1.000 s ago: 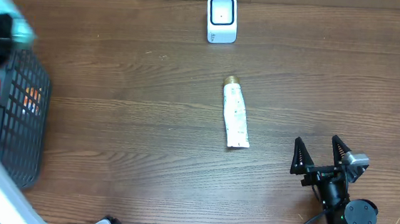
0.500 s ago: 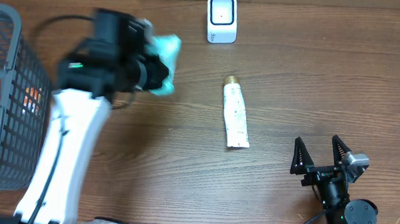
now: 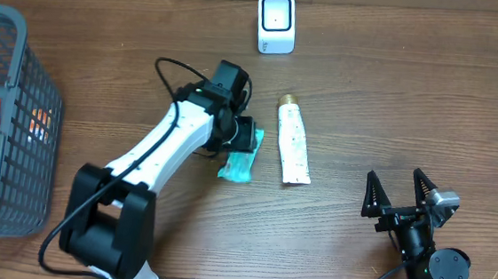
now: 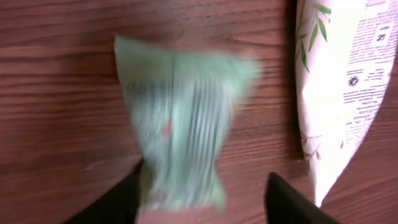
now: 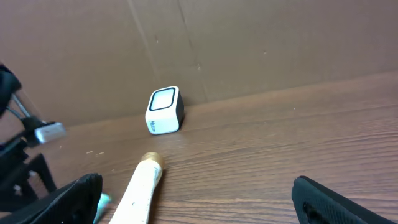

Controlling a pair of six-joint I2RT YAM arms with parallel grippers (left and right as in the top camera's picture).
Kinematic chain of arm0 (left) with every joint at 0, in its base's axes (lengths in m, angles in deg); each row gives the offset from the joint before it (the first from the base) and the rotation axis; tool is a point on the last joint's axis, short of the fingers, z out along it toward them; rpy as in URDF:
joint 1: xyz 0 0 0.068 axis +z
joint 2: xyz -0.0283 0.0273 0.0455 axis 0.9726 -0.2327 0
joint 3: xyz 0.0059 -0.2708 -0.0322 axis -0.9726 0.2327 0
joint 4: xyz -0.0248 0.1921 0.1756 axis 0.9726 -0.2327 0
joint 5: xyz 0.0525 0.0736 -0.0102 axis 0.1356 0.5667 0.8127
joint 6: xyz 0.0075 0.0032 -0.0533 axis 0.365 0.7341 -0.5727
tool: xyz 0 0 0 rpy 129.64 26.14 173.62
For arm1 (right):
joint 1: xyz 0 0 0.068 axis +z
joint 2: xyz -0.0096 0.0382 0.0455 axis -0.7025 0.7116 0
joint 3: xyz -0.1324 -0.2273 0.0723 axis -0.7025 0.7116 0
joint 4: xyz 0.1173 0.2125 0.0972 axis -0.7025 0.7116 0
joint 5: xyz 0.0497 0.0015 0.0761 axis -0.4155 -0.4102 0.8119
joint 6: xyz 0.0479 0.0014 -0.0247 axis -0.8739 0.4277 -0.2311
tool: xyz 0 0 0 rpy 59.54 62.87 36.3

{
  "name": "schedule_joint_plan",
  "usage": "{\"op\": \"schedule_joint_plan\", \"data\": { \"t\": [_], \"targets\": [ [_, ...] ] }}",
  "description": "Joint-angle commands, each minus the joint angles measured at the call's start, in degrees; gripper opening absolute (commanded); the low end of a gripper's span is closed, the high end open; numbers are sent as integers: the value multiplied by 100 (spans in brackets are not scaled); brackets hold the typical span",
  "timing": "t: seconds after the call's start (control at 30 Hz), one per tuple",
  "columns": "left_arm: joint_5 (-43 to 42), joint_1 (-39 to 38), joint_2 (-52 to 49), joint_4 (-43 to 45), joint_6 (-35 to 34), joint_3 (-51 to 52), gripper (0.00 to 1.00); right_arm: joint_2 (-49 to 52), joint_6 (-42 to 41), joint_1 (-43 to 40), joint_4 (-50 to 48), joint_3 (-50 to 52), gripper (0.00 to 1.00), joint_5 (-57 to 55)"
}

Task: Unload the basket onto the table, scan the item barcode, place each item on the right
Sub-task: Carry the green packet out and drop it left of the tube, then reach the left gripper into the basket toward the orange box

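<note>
Right now nothing is being held up to the white barcode scanner [image 3: 276,23], so I judge no scan to be under way. The teal packet [image 3: 238,164] has just been let go and is still dropping toward the wooden table [image 3: 412,99], well apart from the scanner, on the robot's side of it and a little to its left. My left gripper [image 4: 204,183] hangs right over the packet's far end. In the left wrist view its fingers [image 4: 118,202] stand apart with the packet's blurred tail between them, and a strip of bare wood shows between the packet and the right-hand finger, so I read the jaws as spread and gripping nothing. A white tube with a gold cap [image 3: 292,143] lies just beside the packet, its cap end pointing toward the scanner. Print shows on it, but I cannot make out a barcode on either item. The right gripper [image 3: 396,180] is parked far from the scanner, toward the robot and to the right, its fingers wide and empty. Far to the scanner's left sits a grey wire basket [image 3: 24,59] with more goods in it. Whether the packet or the tube counts as scanned I cannot tell. What I judge is left is to lift an item, turn its code toward the scanner face and hold it there.
</note>
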Motion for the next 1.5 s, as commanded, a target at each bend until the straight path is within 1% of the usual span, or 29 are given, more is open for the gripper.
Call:
{"op": "schedule_joint_plan", "data": {
  "t": [0.0,0.1,0.23,0.33,0.47,0.57,0.67,0.7,0.73,0.77,0.83,0.97,1.03,1.13,1.3,1.4,1.47],
  "targets": [
    [-74,-70,-186,70,-92,-11,67,-48,2,26,-13,61,100,-35],
    [-50,-52,-177,94,-92,-24,75,-48,4,26,-13,61,100,-35],
    [-7,118,-24,-70,-63,-330,79,-48,2,26,-15,61,100,-35],
    [7,343,214,-387,79,-813,80,-48,4,26,-15,61,100,-35],
    [146,758,651,-1064,345,-1738,80,-48,2,26,-15,61,100,-35],
    [144,1143,992,-1513,525,-2393,82,-48,4,26,-15,61,100,-35],
    [146,1637,1364,-1893,673,-2968,88,-48,2,26,-15,61,100,-35],
    [149,1821,1486,-1980,772,-3112,91,-48,4,26,-15,61,100,-35],
    [170,2063,1617,-2081,872,-3254,97,-48,4,26,-13,61,100,-37],
    [258,2334,1740,-2168,879,-3379,100,-48,4,26,-15,61,100,-37],
    [363,2909,1963,-2269,879,-3541,100,-48,4,26,-15,61,100,-35],
    [409,4295,2337,-2236,802,-3630,100,-48,4,26,-15,61,100,-35],
    [398,5084,2400,-2142,369,-3628,100,-48,4,26,-15,61,100,-35],
    [374,5928,2337,-1775,-85,-3576,100,-48,4,26,-15,61,100,-35],
    [439,6592,1965,-1132,-44,-3532,100,-48,2,26,-13,61,100,-37],
    [361,6728,1631,-994,271,-3532,100,-48,2,26,-15,61,100,-35],
    [345,6723,1384,-1025,614,-3532,100,-48,2,26,-15,61,100,-35]
  ]
}}
